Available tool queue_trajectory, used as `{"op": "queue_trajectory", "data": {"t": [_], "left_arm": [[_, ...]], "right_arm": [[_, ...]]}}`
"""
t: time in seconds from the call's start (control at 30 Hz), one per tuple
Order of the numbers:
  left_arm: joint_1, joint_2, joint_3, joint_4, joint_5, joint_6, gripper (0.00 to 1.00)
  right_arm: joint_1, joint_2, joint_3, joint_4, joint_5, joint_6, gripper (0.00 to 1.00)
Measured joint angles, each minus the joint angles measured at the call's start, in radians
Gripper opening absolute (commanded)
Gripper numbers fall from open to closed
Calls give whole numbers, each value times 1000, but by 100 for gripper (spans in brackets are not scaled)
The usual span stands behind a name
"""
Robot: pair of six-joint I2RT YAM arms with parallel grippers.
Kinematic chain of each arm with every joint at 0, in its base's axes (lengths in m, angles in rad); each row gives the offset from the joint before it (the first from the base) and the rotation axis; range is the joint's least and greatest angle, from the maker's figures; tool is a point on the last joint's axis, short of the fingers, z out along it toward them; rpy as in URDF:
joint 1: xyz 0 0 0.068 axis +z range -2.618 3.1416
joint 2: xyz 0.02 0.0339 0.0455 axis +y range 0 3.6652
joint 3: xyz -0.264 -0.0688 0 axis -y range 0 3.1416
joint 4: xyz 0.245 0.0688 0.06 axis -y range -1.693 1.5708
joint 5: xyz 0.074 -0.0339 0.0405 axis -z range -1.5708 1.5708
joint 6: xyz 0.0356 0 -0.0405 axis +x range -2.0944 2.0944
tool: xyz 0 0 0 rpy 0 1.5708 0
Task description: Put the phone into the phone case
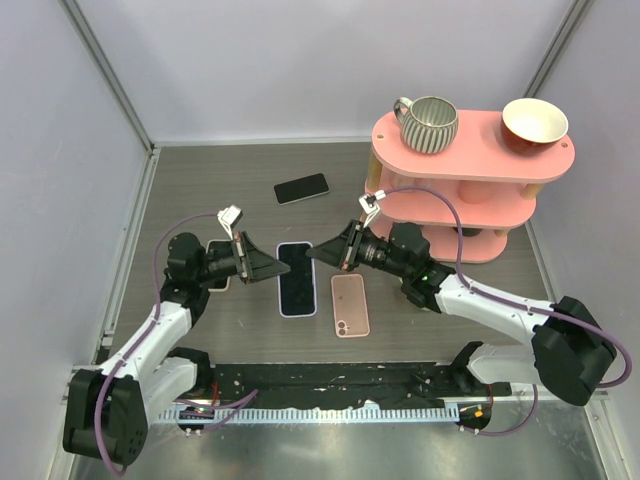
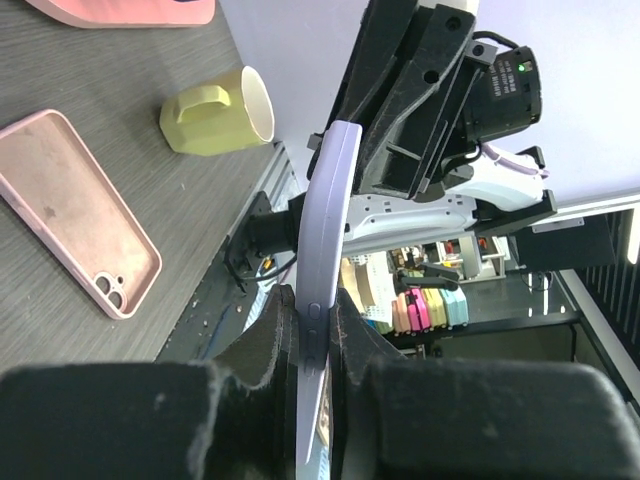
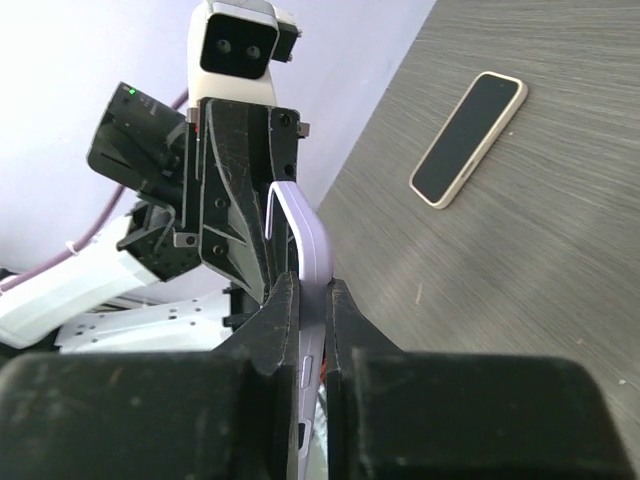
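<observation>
Left gripper [image 1: 272, 267] and right gripper [image 1: 322, 254] each pinch a long edge of the lavender case [image 2: 330, 200], phone [image 1: 298, 272] showing in it, mid-counter [image 1: 200, 190]. I judge the opposed squeeze could bow the soft case and pop the phone out.

you have open table [image 1: 200, 180] in the upper left of the top view and in the strip below the lavender phone [image 1: 297, 278]. the centre is crowded: the left gripper [image 1: 275, 268] and right gripper [image 1: 320, 254] clamp that phone from either side. the pink case [image 1: 350, 304] lies just right of it, the black phone [image 1: 301, 188] above. the pink shelf [image 1: 480, 150] blocks the upper right.
</observation>
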Motion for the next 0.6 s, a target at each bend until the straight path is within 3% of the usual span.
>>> {"op": "queue_trajectory", "data": {"t": [0.13, 0.27, 0.37, 0.47, 0.57, 0.6], "left_arm": [[1, 19, 35, -87, -1, 59, 0], [1, 21, 67, -155, -3, 111, 0], [0, 21, 78, -177, -2, 126, 0], [-5, 21, 78, -195, -1, 130, 0], [-12, 21, 78, -202, 0, 131, 0], [-13, 20, 78, -206, -2, 134, 0]], "right_arm": [[-1, 0, 41, -89, 9, -68, 5], [-2, 0, 84, -162, 10, -126, 36], [-2, 0, 96, -187, 2, -146, 40], [-5, 7, 97, -178, -23, -138, 36], [-9, 28, 99, -167, -33, -130, 11], [-12, 32, 99, -166, -36, -123, 6]]}}
